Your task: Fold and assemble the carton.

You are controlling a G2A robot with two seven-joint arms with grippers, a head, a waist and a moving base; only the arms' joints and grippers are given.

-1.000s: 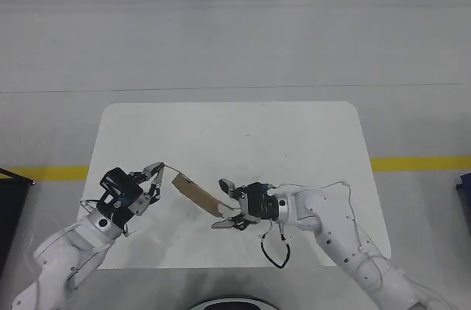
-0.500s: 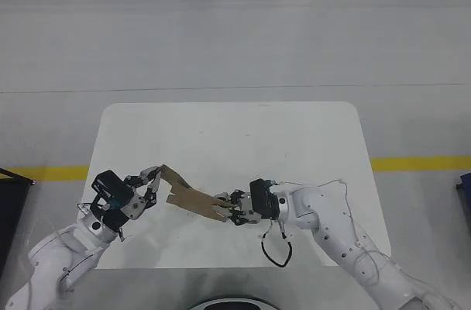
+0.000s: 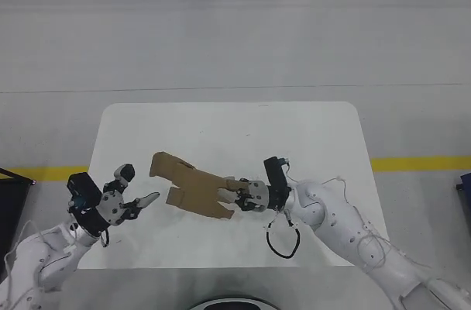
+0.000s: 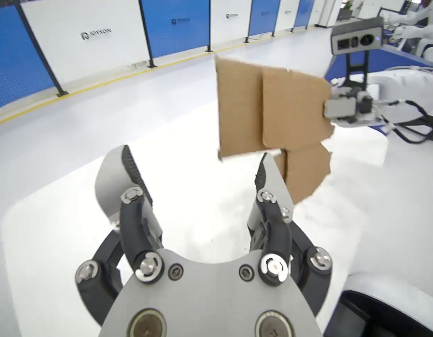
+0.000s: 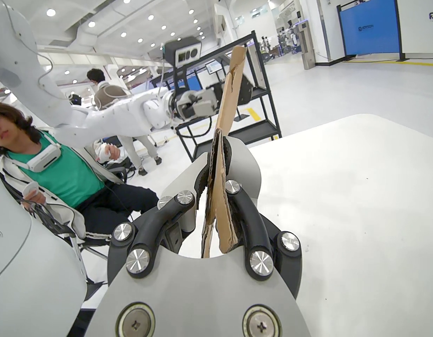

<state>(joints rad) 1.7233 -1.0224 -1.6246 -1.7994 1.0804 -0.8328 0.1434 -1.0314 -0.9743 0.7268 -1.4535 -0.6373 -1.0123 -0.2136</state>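
The carton [image 3: 190, 187] is a flat brown cardboard blank held above the white table [image 3: 297, 139], near its front middle. My right gripper [image 3: 245, 195] is shut on the carton's right edge. In the right wrist view the carton [image 5: 223, 120] stands edge-on, pinched between the fingers [image 5: 237, 163]. My left gripper [image 3: 137, 192] is open, to the left of the carton and apart from it. In the left wrist view the carton [image 4: 272, 113] hangs beyond the empty left gripper [image 4: 195, 166], with the right gripper [image 4: 342, 110] clamped on its far edge.
A yellow floor line [image 3: 421, 163] runs past both sides of the table. A dark bin edge [image 3: 5, 177] sits at the far left. A black cable loop [image 3: 282, 246] hangs under the right arm near the table's front edge.
My left gripper let go of the carton and drew back to the left, opening. My right gripper shut on the carton's right edge, and the blank turned to lie flatter and wider.
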